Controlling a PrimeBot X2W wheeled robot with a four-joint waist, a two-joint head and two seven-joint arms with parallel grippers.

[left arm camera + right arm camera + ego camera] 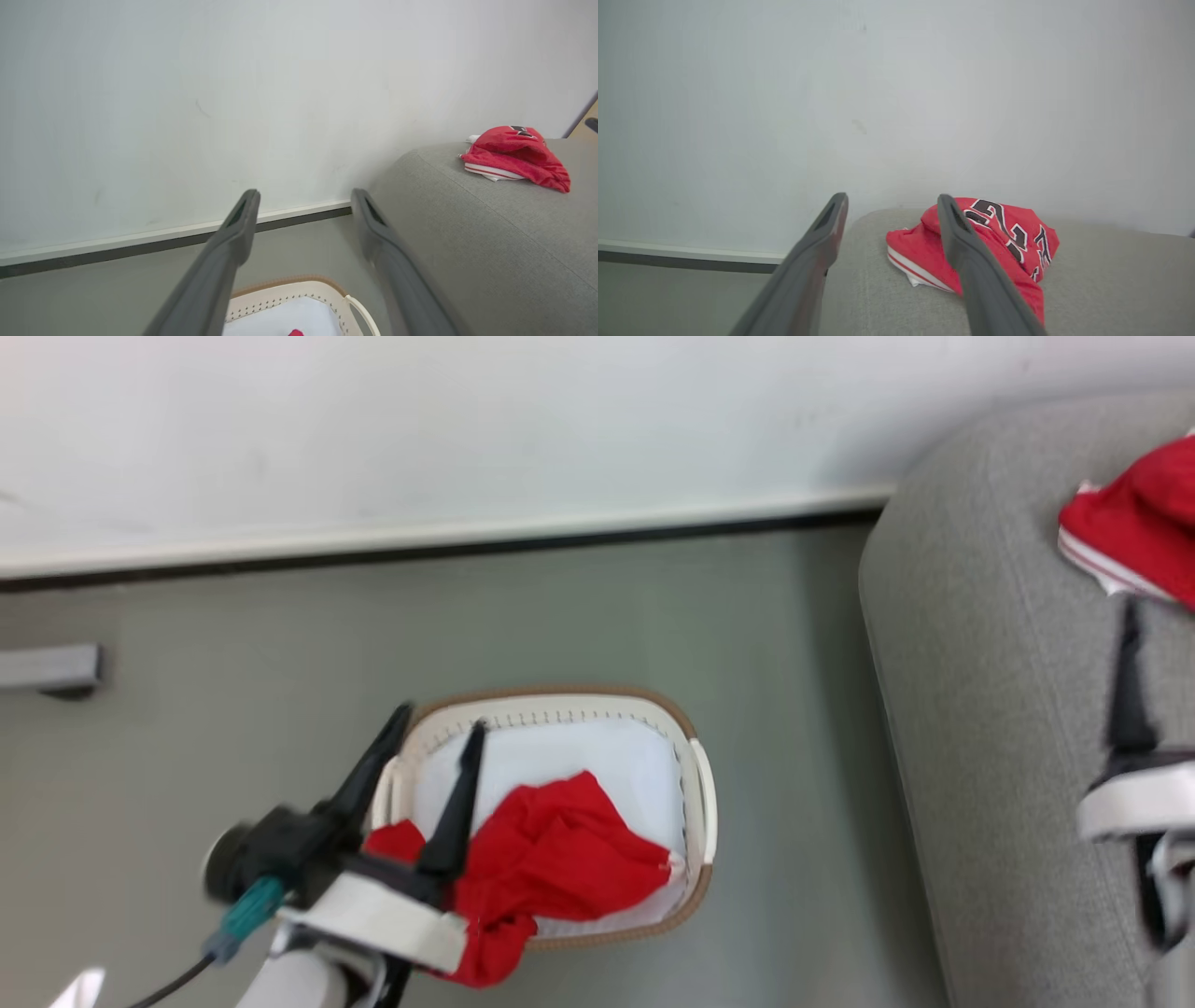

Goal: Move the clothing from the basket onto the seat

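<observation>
A crumpled piece of red clothing (560, 859) lies in the oval cream basket (695, 784) on the floor and spills over its near rim. My left gripper (439, 728) hovers open over the basket's left end with nothing between its fingers; the left wrist view looks past the gripper (303, 196) to the basket's far rim (299, 287). A red jersey (999, 242) with white striped trim and dark lettering rests on the grey seat (1111, 280), also visible to the right (1139, 523). My right gripper (892, 200) stands open just short of the jersey, holding nothing.
The seat (980, 709) fills the right side, its rounded corner close to the basket. Grey floor runs to a white wall with a pale baseboard (448, 537). A grey bar-shaped object (47, 667) sits at the far left. A cable hangs from my left wrist.
</observation>
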